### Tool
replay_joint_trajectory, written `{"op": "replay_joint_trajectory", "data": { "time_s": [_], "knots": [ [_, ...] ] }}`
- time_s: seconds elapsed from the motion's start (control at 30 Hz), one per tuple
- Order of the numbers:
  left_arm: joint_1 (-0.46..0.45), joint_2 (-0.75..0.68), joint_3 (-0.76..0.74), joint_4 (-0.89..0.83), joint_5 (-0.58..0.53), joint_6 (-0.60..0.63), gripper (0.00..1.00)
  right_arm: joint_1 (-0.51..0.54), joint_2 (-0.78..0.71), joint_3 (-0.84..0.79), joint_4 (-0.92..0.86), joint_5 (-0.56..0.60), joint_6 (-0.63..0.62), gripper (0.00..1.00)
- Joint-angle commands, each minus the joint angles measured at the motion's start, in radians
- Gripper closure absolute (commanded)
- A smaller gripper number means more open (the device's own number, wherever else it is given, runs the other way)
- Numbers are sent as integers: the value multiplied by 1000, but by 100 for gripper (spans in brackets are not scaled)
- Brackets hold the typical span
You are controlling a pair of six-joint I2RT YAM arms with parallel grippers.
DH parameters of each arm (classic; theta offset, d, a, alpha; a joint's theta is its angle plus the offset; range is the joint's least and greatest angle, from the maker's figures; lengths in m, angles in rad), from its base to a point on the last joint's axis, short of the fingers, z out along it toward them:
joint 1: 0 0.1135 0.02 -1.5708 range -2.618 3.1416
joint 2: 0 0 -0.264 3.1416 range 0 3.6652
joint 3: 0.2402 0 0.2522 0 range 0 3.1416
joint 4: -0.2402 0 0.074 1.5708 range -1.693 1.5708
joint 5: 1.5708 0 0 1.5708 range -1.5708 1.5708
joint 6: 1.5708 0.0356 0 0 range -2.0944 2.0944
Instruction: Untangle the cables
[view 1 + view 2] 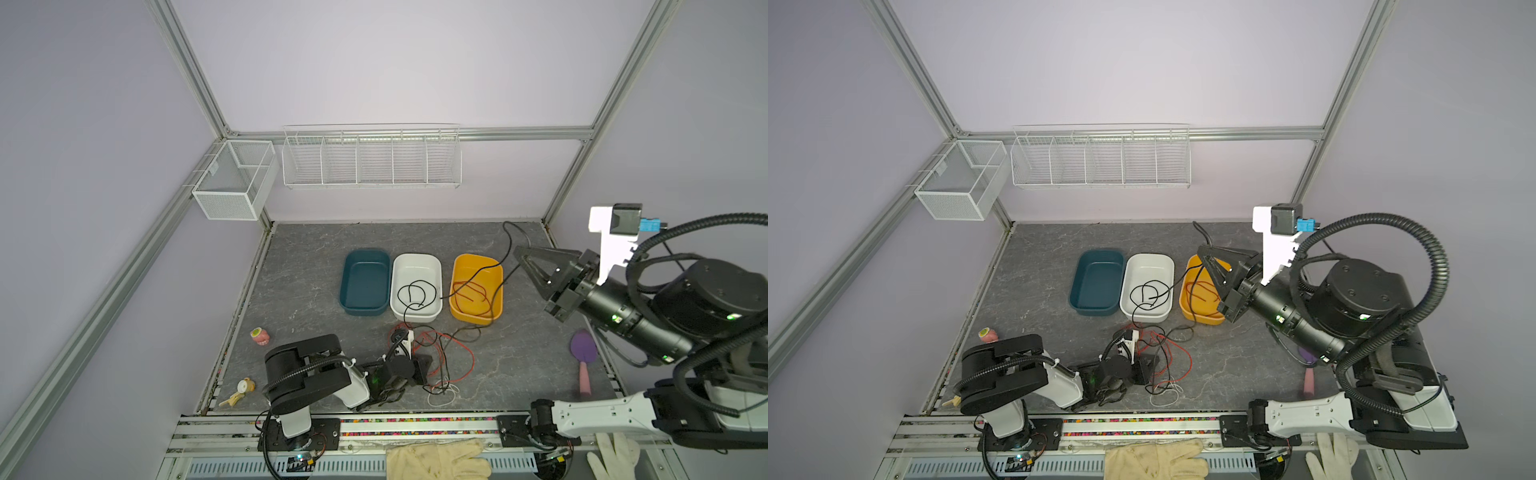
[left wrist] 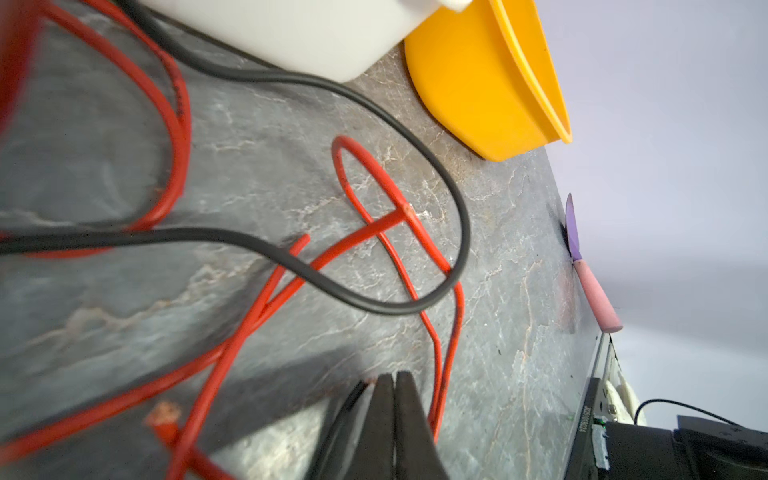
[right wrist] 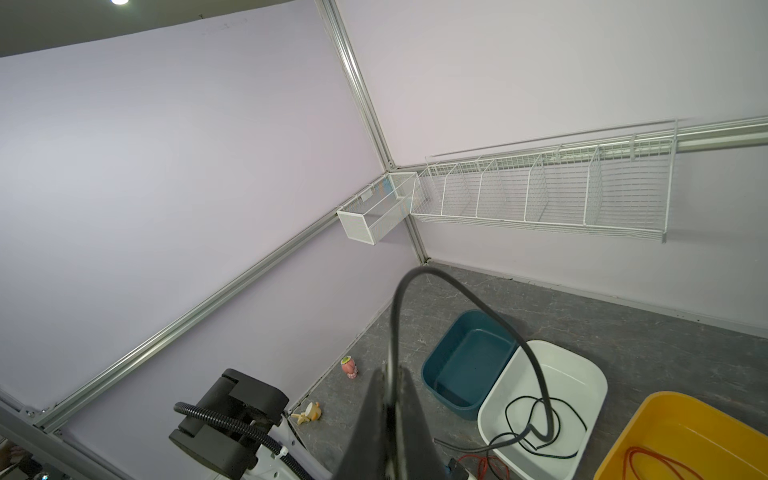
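soft, even light is filling both top views, leaving faint shadows on the tabletop [image 1: 519, 374]. a lamp [image 3: 119, 1] is glaring in the right wrist view, where the right gripper [image 3: 389, 374] is looming dark and unsharp (too close). in the left wrist view the red cable [image 2: 181, 124] is blurring toward the edge, and the left gripper [image 2: 393, 380] is casting a dark shadow.

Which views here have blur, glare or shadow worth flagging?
Left wrist view: the red cable smears toward the lens, and a dark shadow lies on the table beside the shut left gripper. Right wrist view: the black cable pinched in the right gripper is soft; a ceiling light blooms white. Both top views: evenly lit, mildly soft.
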Motion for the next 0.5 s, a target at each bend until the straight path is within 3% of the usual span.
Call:
{"op": "replay_joint_trajectory", "data": {
  "time_s": [0.0,0.23,0.47],
  "knots": [
    [19,42,-37,-44,-14,-36,100,5,60,129,-129,33,-88,93],
    [67,5,-49,-72,4,-42,100,5,187,434,-291,36,-165,93],
    [98,-183,-15,-286,-19,15,100,2,118,229,-211,54,-181,93]
  ]
}}
